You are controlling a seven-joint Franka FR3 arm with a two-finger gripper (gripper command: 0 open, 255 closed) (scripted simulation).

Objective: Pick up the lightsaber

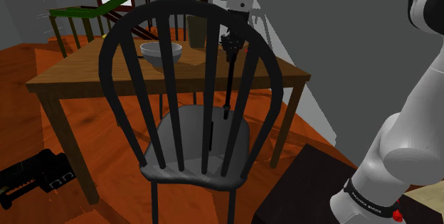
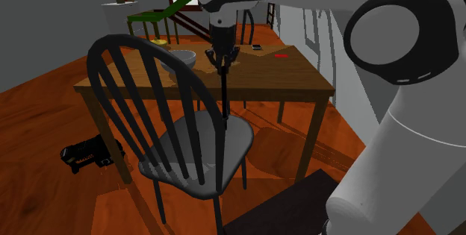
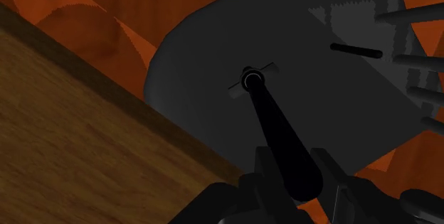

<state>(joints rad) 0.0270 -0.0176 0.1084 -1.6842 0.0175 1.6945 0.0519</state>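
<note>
The lightsaber [image 1: 228, 84] is a long, thin black rod hanging upright from my gripper [image 1: 230, 45], which is shut on its upper end. Its lower end, with a small cross piece, sits just over the grey seat of a dark spindle-back chair [image 1: 192, 141]; I cannot tell whether it touches the seat. From the second exterior view the lightsaber [image 2: 223, 95] drops from the gripper [image 2: 222, 56] behind the chair's [image 2: 194, 148] back spindles. In the wrist view the lightsaber [image 3: 274, 123] runs out from between the gripper [image 3: 295, 171] fingers toward the chair seat [image 3: 206, 80].
A wooden table [image 1: 107, 77] stands right behind the chair, carrying a grey bowl [image 1: 160, 50] and a potted plant [image 1: 197, 30]. A black object [image 1: 35, 176] lies on the orange floor by the table leg. The dark stand [image 1: 306, 194] is at lower right.
</note>
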